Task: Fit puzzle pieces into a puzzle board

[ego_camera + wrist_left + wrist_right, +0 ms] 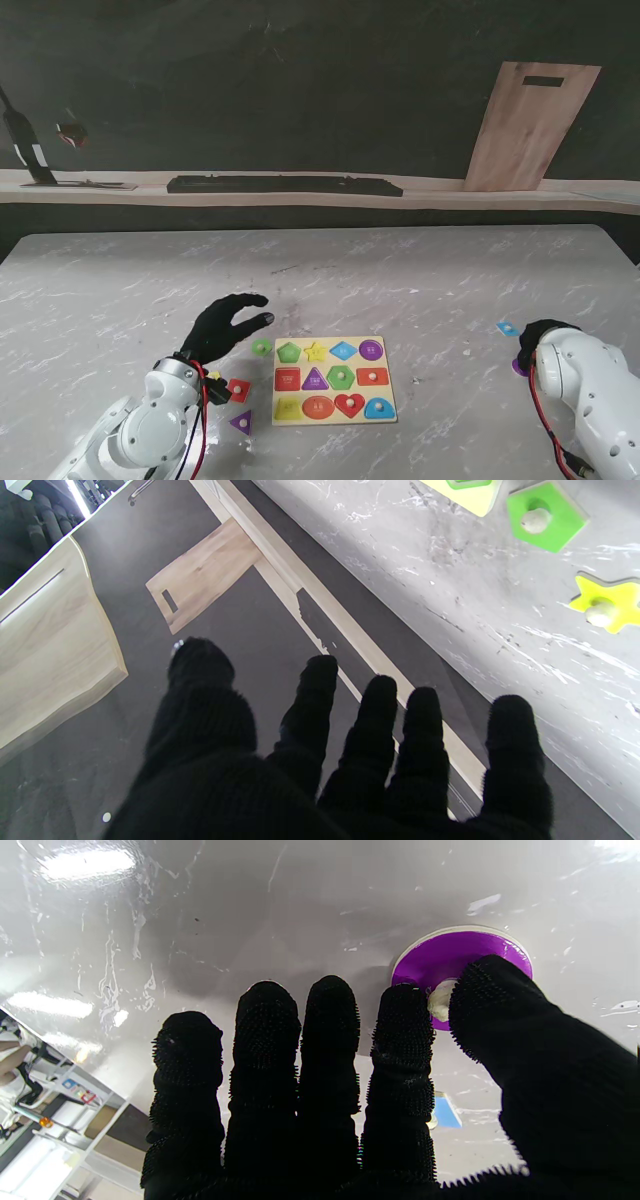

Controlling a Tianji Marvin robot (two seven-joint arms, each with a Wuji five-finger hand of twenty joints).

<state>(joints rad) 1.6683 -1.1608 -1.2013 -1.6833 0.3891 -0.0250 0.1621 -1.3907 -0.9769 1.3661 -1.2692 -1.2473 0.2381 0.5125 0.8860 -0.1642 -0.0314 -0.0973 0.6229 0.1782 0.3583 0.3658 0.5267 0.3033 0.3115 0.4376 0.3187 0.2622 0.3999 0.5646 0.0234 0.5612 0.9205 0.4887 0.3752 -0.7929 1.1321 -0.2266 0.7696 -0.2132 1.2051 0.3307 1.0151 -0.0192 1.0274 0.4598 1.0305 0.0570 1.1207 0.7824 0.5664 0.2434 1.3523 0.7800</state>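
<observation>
Two gloved hands at a puzzle board (334, 381) on the marble table (400, 280) — one free, one on a piece.

The left hand (226, 326) hovers with fingers spread and nothing in it, just left of the board; a green pentagon piece (261, 347), a yellow star piece (606, 605), a red square piece (238, 389) and a purple triangle piece (241, 422) lie loose close to it. The right hand (541, 336), well right of the board, pinches the pale knob of a purple round piece (457, 957) between thumb and forefinger — the piece appears flat on the table. A blue piece (507, 328) lies just beside that hand.
</observation>
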